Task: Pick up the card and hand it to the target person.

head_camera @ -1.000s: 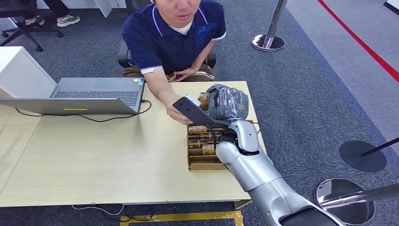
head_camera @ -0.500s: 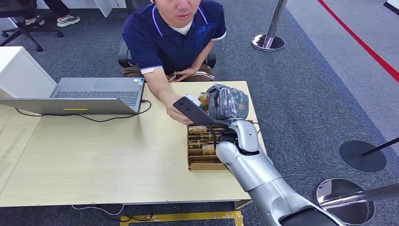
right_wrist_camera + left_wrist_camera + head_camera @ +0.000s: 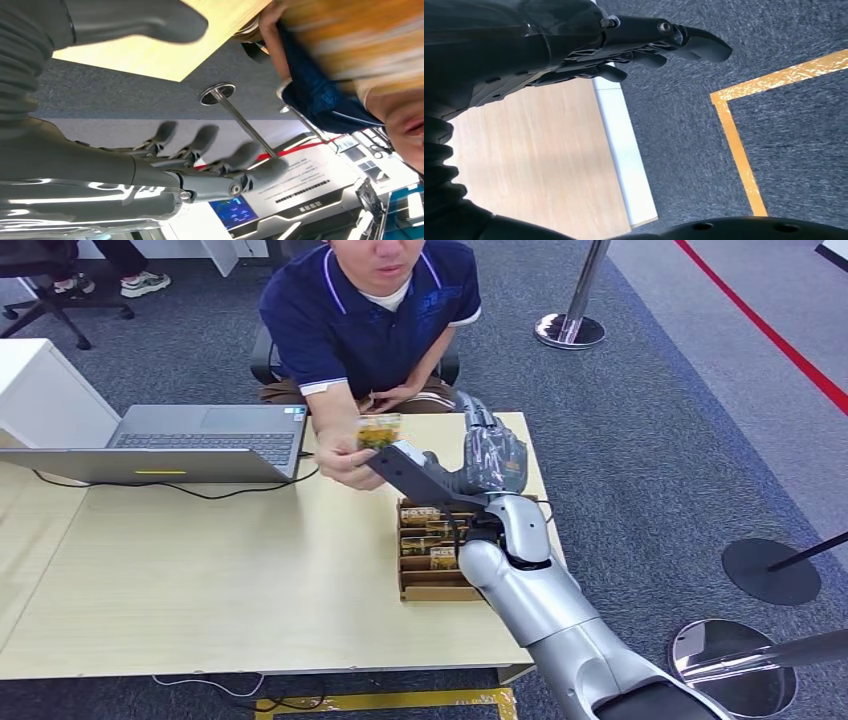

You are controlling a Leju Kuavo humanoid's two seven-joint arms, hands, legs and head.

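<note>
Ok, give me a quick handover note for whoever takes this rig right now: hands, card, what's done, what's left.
Right hand: open over the table's far side, fingers spread, holding nothing.
Left hand: empty, hanging beside the table edge.
Yellow-green printed card: in the seated person's hand, lifted clear of the robot's thumb.
Brown wooden card box: holds more cards.
Done: the card is with the person.
Left: bring the right arm back.

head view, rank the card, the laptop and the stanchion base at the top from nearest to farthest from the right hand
1. The card, in the person's hand, just to the left of the right hand over the table's far edge.
2. The stanchion base, on the carpet beyond the table, up and to the right.
3. The laptop, open on the table's far left side.
</note>
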